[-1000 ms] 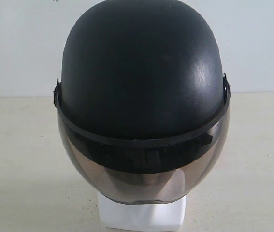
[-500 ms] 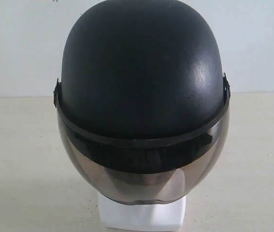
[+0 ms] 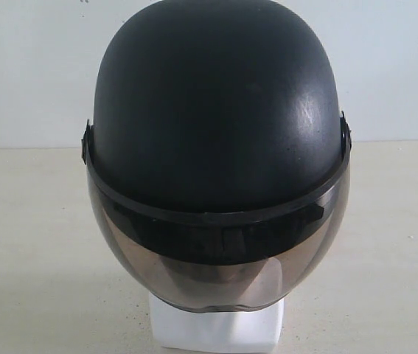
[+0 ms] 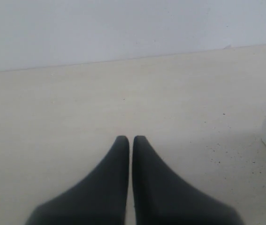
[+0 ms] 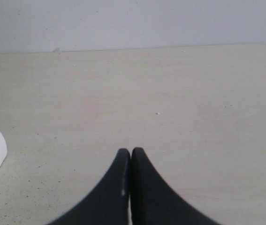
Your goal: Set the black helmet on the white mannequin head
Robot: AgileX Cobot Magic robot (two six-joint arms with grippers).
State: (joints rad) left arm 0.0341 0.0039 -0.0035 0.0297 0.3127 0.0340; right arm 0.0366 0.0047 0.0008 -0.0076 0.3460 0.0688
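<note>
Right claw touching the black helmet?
Apart. Right wrist view shows the right claw shut over the table; exterior view shows no claw on the black helmet.

Plain, pale bluish-white wall behind, smooth and evenly toned across every view. Below, a cream, faintly streaked counter, meeting the wall in a straight, level seam. Fine dark specks scattered over the nearer stretch of the surface in both wrist views. Soft, even light throughout, with only a faint grey shadow low on the counter.
</note>
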